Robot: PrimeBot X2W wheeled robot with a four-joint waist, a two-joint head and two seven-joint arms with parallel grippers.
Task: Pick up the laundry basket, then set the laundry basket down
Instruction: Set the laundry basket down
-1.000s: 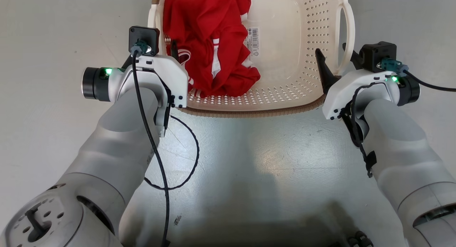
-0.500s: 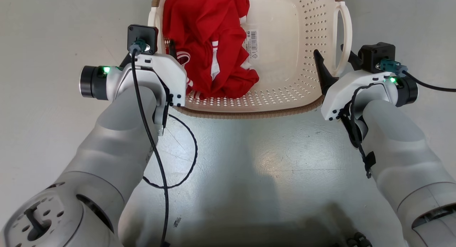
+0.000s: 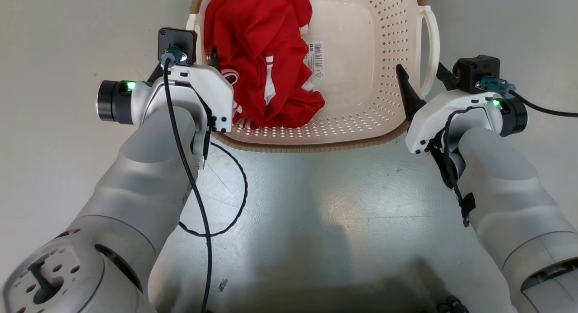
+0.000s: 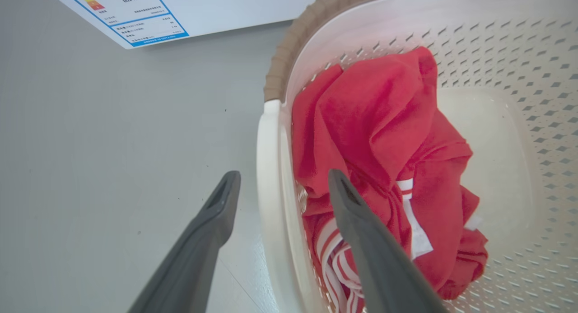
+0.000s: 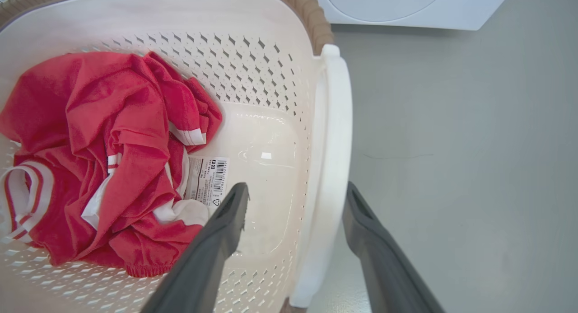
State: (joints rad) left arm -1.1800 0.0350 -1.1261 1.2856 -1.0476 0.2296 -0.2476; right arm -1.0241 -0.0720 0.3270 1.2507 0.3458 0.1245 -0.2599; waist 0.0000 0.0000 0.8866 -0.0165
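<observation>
Head view, left hand [image 4: 284, 177] and right hand [image 3: 419, 68] spread open astride laundry basket [image 3: 361, 100] handles [image 3: 428, 42], red garment [image 3: 257, 42] inside.

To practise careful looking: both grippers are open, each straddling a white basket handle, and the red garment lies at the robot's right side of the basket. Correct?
No: the head view shows the red garment at the robot's left side of the laundry basket. The left gripper and right gripper are open, each straddling a white handle.
</observation>
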